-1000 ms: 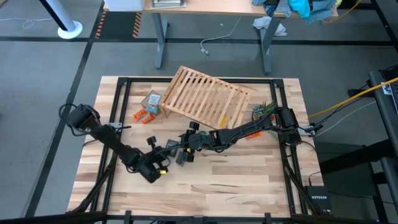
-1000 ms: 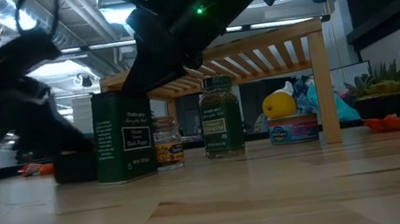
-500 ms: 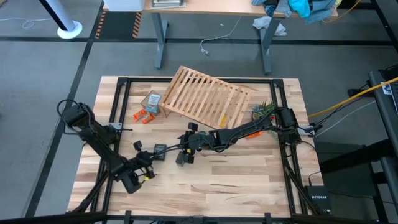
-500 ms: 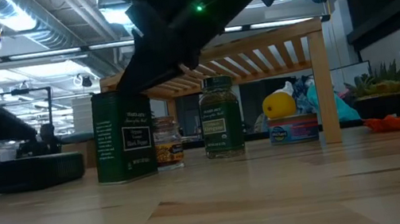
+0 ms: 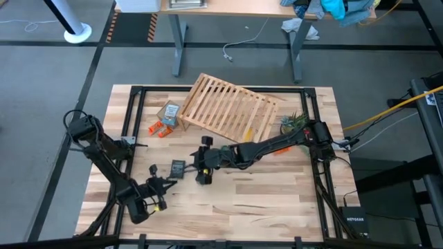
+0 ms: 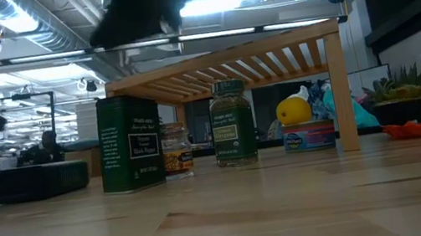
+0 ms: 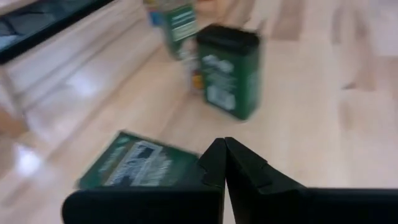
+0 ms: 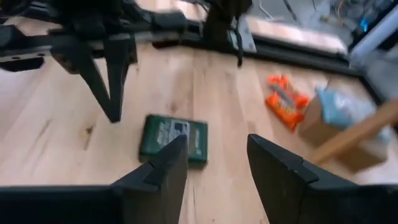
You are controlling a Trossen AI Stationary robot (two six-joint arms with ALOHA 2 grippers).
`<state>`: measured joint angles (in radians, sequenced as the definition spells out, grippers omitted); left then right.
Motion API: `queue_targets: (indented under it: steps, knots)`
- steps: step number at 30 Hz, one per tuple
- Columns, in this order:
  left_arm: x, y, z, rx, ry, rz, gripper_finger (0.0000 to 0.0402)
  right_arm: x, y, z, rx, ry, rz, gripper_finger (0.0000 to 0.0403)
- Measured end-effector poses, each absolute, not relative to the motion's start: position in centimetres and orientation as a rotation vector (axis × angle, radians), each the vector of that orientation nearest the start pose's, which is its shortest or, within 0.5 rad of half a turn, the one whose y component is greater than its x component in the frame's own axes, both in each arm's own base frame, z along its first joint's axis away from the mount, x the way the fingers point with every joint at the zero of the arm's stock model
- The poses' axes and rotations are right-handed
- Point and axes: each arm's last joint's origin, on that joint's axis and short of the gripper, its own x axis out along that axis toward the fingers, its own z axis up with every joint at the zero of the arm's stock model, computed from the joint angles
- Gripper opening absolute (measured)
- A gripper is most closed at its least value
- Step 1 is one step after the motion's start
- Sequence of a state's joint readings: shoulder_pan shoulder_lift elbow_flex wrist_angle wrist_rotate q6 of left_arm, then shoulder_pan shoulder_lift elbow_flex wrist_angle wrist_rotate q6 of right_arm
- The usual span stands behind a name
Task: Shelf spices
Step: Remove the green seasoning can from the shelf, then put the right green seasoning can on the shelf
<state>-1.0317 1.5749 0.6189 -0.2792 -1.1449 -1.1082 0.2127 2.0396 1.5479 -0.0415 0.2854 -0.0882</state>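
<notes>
My left gripper (image 5: pixel 164 182) has backed off to lower left, fingers together, leaving the flat green tin (image 5: pixel 177 167) lying mid-table. My right gripper (image 5: pixel 203 146), fingers apart, holds nothing, below the shelf (image 5: pixel 228 107).

Two dark arms, one hand each: the left hand (image 5: pixel 147 200) at the lower left of the high view, the right hand (image 5: pixel 201 164) near its centre.

Four spice jars on the table (image 5: pixel 277 200). Two are dark green tins: one upright (image 6: pixel 129 143), left of centre in the low view, and one lying flat (image 8: pixel 174 139). One is a round green-capped jar (image 6: pixel 232 123), and one a tiny clear glass jar (image 6: pixel 176 150) between the upright tin and the round jar.

One slatted wooden shelf (image 5: pixel 230 108). One tan cardboard box (image 5: pixel 168 113), with orange pieces (image 5: pixel 161 128) beside it, at the upper left.
</notes>
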Motion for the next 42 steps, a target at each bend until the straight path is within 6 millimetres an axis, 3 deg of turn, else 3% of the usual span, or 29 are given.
queue_targets:
  steps: [9, 15, 21, 25, 33, 42]
  knots:
    - [15.9, -20.4, 13.6, -0.079, 0.351, 0.301, 0.0, 44.6, 13.4, 28.5, -0.444, 0.615, -0.104, 0.0172]
    - [17.5, -20.0, 13.2, -0.167, 0.568, 0.159, 0.0011, 42.8, 14.9, 31.3, -0.578, 0.702, -0.243, 0.0172]
    - [19.0, -19.3, 12.4, -0.22, 0.704, 0.07, 0.0055, 41.2, 16.7, 33.3, -0.647, 0.701, -0.33, 0.0172]
    - [19.6, -19.2, 11.9, -0.28, 0.767, 0.03, 0.0096, 40.3, 17.8, 34.3, -0.685, 0.686, -0.362, 0.0172]
    - [21.5, -19.3, 10.3, -0.21, 0.678, 0.016, 0.0172, 37.8, 19.6, 35.7, -0.738, 0.698, -0.423, 0.0172]
    - [23.6, -18.6, 8.3, -0.226, 0.583, 0.092, 0.0195, 33.4, 20.5, 35.1, -0.654, 0.81, -0.511, 0.0172]
